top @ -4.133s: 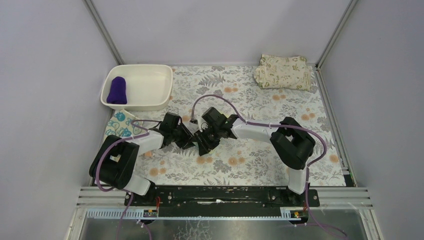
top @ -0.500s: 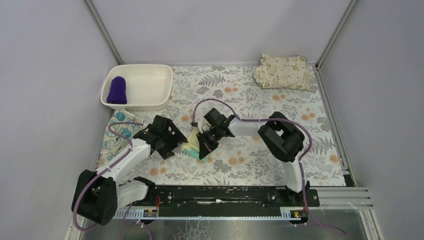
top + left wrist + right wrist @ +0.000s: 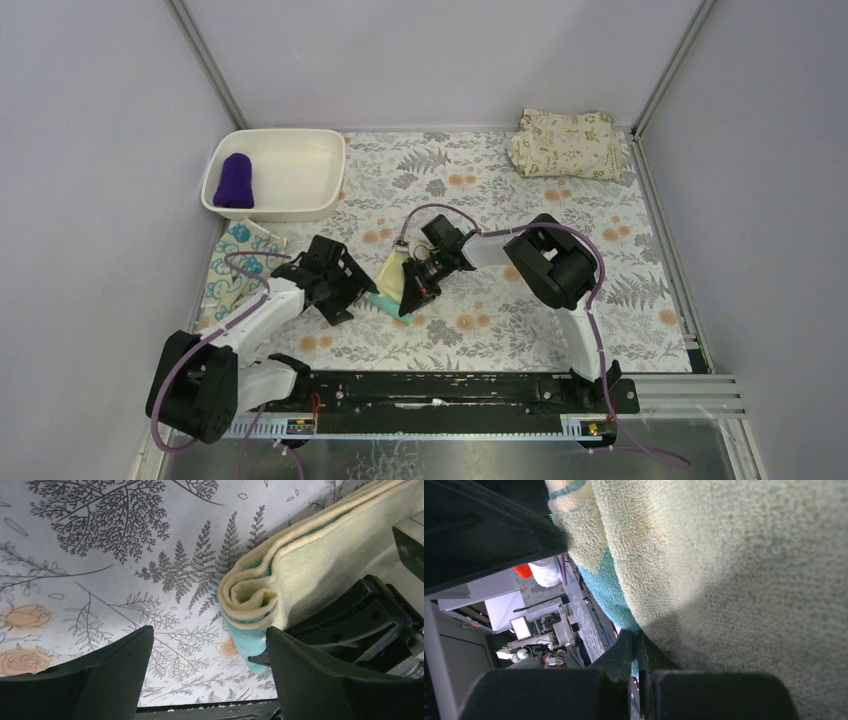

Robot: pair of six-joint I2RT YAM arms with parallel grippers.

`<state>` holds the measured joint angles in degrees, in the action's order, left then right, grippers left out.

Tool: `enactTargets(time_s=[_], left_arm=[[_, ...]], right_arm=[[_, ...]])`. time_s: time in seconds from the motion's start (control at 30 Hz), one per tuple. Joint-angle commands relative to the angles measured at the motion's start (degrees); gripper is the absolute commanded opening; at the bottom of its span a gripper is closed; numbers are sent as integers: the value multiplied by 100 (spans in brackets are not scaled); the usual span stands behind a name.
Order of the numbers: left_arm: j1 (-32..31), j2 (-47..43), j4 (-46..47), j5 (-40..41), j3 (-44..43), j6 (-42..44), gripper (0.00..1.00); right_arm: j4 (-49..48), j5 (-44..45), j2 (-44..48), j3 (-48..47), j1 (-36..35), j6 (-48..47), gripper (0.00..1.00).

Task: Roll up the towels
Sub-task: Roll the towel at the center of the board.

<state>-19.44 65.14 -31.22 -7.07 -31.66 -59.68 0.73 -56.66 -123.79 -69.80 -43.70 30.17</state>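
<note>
Fern-print tablecloth (grey walls), right end effector pinching yellow towel, left end effector spread wide

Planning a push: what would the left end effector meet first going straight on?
Likely the rolled end of the pale yellow towel, pinched by the right end effector; otherwise the tablecloth.

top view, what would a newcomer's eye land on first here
First, the half-rolled pale yellow towel at the middle of the floral table. The fingers of the right gripper pinch it, and the open left gripper sits just beside its rolled end. Next, the dark purple towel, already rolled, lies in the white tub at the far left.
</note>
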Motion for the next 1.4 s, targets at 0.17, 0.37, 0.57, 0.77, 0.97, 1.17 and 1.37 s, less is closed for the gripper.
enactTargets(time_s=[0.17, 0.37, 0.57, 0.77, 0.97, 1.17, 1.37], left_arm=[[20, 980, 948, -38, -175, -1, 63], [20, 1473, 1056, 128, -185, 74, 42], [17, 1722, 1035, 170, -157, 139, 26], [19, 1813, 925, 178, -235, 206, 24], [11, 1811, 830, 191, -317, 244, 25], [10, 1837, 797, 189, -338, 255, 26], [11, 1934, 802, 176, -358, 257, 26]], right_arm=[[211, 247, -18, -36, 84, 105, 1], [663, 760, 386, -116, 59, -373, 10], [1180, 1725, 1218, -99, -293, -1168, 31], [1294, 3579, 2058, 120, -920, -2047, 45], [812, 5219, 2445, 470, -1666, -2690, 52], [294, 5910, 2420, 729, -2157, -3034, 53], [222, 6268, 2023, 751, -2413, -3200, 50]])
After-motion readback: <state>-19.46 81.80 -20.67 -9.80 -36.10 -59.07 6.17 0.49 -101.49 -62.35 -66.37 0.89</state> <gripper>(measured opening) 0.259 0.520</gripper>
